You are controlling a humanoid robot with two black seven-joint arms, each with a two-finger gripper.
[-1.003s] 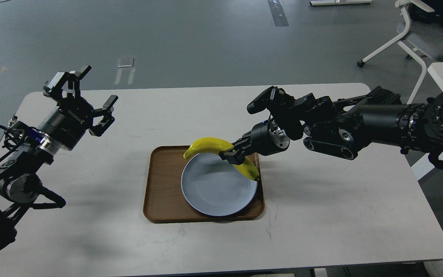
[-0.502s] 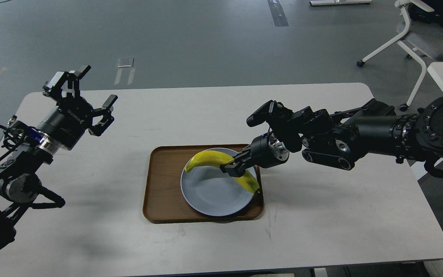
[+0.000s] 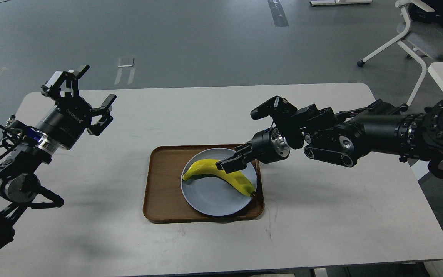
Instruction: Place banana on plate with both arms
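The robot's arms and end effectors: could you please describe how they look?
Both arms are black. The left end effector has black fingers, white lettering on its cylindrical body, a silver wrist ring and loose black cables. The right end effector is black with a silver ring behind it.

Curved banana (image 3: 221, 176): bright yellow, greener at its right end, dark at its right tip. Round shallow plate (image 3: 213, 196): pale blue-grey, plain and matte. Rectangular tray (image 3: 159, 184): brown with a wood-grain pattern. Bench (image 3: 213, 111): plain off-white with faint dark scuffs. Left hand (image 3: 79, 96): black with white lettering on its body; silver ring and a blue spot at the wrist. Right hand (image 3: 232, 163): black, with a silver wrist ring. Floor (image 3: 190, 38): dull grey with paler tape marks. Far right chair (image 3: 417, 34): white frame, grey seat.
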